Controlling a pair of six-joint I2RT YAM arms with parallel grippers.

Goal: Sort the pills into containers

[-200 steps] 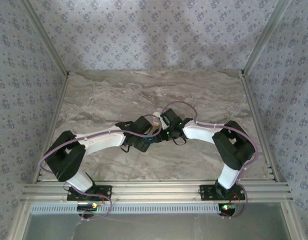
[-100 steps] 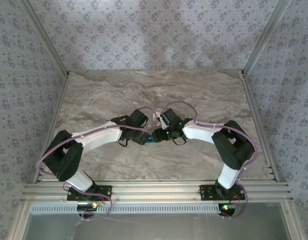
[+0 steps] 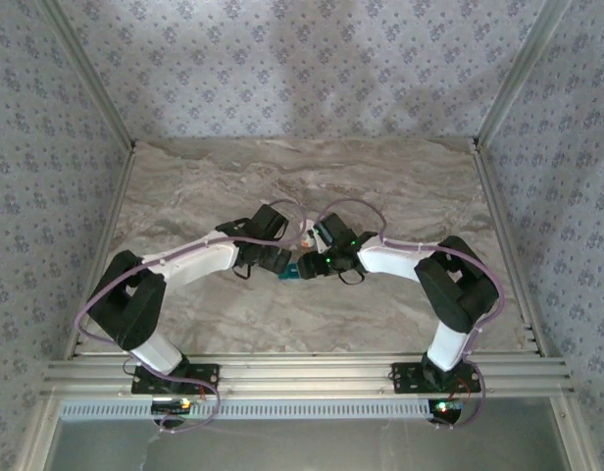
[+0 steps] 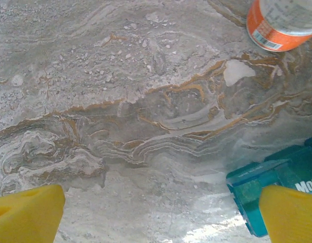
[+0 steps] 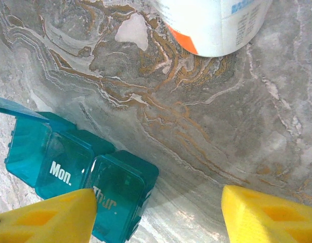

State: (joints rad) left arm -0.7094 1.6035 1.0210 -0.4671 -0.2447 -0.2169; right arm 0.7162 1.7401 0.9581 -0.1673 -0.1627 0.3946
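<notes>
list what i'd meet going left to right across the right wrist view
teal containers → white bottle → yellow fingertip; the other fingertip overlaps the containers, so it is left out

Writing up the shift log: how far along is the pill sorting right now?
Done: one end lid of the containers is open; the Mon. lid and Thur lid are shut. In hand: nothing; left gripper and right gripper are open by the containers. Left: the sorting itself; the bottle stands apart, and I cannot tell whether any compartment holds pills.
</notes>
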